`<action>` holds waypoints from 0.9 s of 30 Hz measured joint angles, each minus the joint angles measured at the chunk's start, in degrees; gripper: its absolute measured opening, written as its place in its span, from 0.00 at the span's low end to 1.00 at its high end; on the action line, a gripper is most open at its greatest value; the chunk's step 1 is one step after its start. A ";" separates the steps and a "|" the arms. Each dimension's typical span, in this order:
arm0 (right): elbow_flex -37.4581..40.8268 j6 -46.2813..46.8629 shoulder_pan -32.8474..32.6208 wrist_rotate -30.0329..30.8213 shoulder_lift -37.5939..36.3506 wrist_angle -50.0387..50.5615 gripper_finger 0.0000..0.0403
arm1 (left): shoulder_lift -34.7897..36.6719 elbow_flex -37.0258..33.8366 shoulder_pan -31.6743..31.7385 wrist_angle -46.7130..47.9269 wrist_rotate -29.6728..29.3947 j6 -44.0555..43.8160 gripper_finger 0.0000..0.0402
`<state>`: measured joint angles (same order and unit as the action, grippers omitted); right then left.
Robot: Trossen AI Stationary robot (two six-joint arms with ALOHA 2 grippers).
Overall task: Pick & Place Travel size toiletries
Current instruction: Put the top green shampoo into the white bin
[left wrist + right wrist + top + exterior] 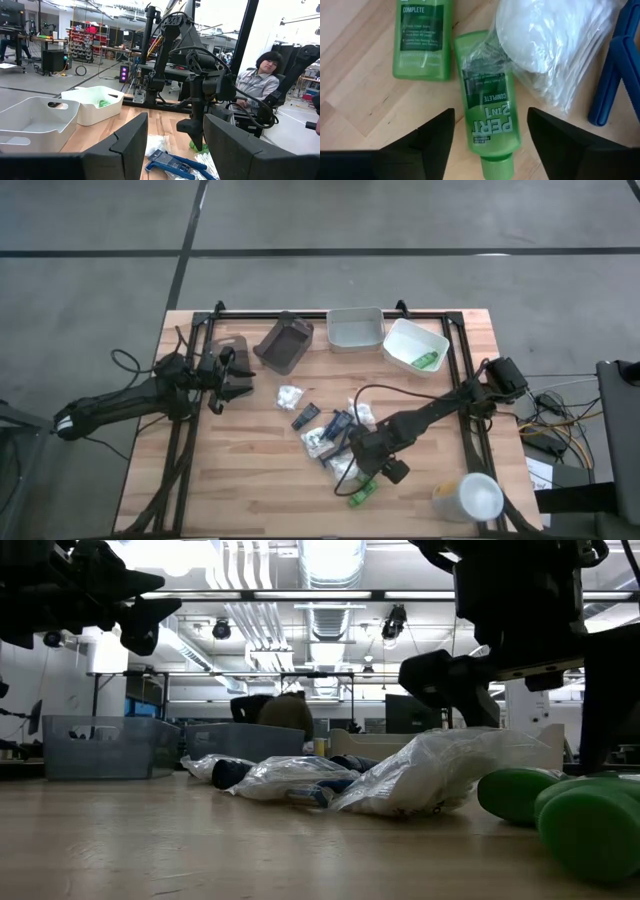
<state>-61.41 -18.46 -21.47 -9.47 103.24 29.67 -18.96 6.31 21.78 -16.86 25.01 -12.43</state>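
the right hand point(372, 473) hangs low over the loose pile of toiletries on the bench point(240, 480), on the side of the pile nearest the big white cup point(470, 496). its fingers stand apart and hold nothing; in the right wrist view they straddle a green bottle point(487, 105) lying flat, cap toward the camera, with a clear crinkly packet point(555, 47) overlapping the bottle's far end. a second green bottle point(422, 37) lies just beside the first, and blue tubes point(615, 65) lie on the far side of the packet. my reading is that the hand is lined up to close on the first bottle, not yet gripping it

the left hand point(232, 383) waits well away from the pile, near the brown tray point(285, 343), fingers wide and empty

as for progress: the white tray point(414, 344), beyond the pile from the cup, already has one green item point(428, 361) in it, so at least one piece looks placed. the grey tray point(355, 328) beside it looks empty, and i cannot see anything in the brown one. most of the work seems left: white packets point(290, 396), dark tubes point(305, 416) and the green bottles are scattered around the pile, between the trays and the cup. the packet resting on the target bottle may drag along when it lifts
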 joint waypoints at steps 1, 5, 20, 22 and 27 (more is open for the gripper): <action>0.16 0.00 0.00 0.01 0.00 -0.10 0.57 | 0.00 -0.01 0.00 0.02 -0.01 0.00 0.49; 1.25 0.05 0.00 0.06 0.00 -0.71 0.51 | 0.00 0.00 -0.01 0.02 -0.01 0.00 0.49; 2.89 1.61 0.13 -0.05 0.50 -3.65 0.43 | 0.00 0.00 -0.01 0.02 -0.01 0.00 0.49; 2.82 1.81 0.13 -0.03 0.38 -3.52 0.42 | 0.00 -0.01 -0.02 0.00 0.00 0.00 0.49; 2.71 2.35 0.11 0.19 -0.63 -2.69 0.39 | 0.00 0.00 -0.02 0.00 0.01 0.00 0.49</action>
<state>-58.70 -16.11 -21.37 -9.27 102.61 26.97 -18.96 6.31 21.76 -16.86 25.01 -12.43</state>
